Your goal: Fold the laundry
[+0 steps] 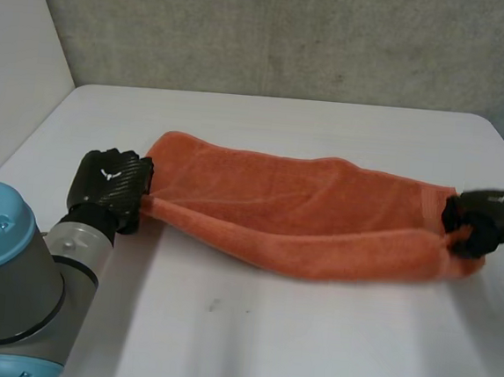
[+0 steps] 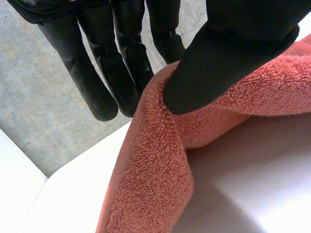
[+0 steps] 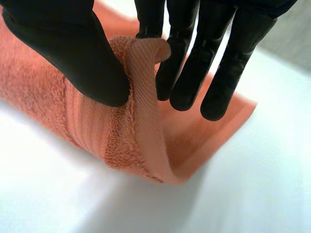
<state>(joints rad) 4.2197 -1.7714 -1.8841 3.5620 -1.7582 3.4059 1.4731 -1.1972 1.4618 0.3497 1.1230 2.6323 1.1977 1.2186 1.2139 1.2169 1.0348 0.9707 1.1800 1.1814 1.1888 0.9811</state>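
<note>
You have the orange towel point(image 1: 294, 210) stretched across the middle of the white table point(image 1: 264, 348), its near long edge raised above the flat layer. Your left hand point(image 1: 111, 189) pinches the towel's left end between thumb and fingers, and your right hand point(image 1: 482, 228) pinches its right end likewise. The first lengthwise fold looks only begun, with every later fold left.

Orange towel point(image 1: 303, 215), white table point(image 1: 264, 348).
The towel is one plain orange all over, with a fuzzy looped pile. Near its end a flat woven band point(image 3: 97, 131) of the same orange has fine stripes. The left hand point(image 1: 109, 187) is black, with a carbon-weave pattern and a small white mark on its back. The right hand point(image 1: 483, 222) is black too, with a small white mark on its back. The wall point(image 1: 292, 33) is grey and speckled. The left arm point(image 1: 13, 291) is grey with light-blue caps.
</note>
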